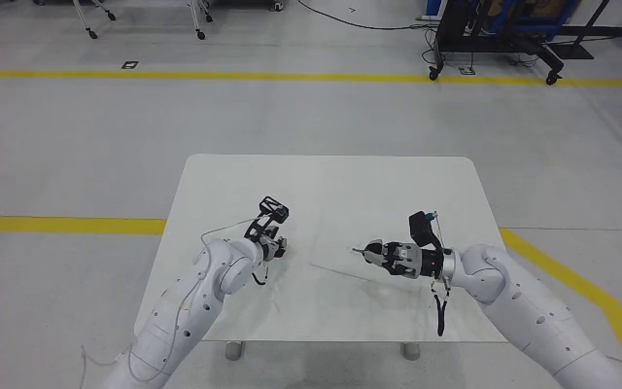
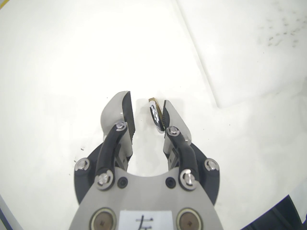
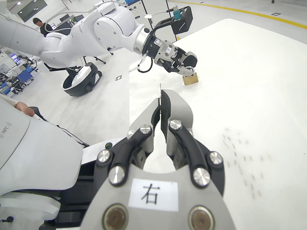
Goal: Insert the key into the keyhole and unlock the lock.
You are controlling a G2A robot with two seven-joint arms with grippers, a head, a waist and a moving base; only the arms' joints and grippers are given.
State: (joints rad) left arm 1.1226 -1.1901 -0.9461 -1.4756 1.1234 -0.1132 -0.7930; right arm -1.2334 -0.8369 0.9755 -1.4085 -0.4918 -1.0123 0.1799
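Right pincer [image 3: 160, 98] clenched the key [image 3: 160, 88]; left pincer [image 2: 147, 101] stood released astride the shackle [image 2: 155, 117] of the lock [image 3: 191, 78]. Insertion seemed pending: the lock needed clamping first.

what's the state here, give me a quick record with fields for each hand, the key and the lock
lock: brass lock on the white table, at the left hand
left hand: left hand open, shackle between its fingers, against one finger
right hand: right hand shut on key
key: key tip sticks out past the fingertips
key vs lock: apart, not yet inserted
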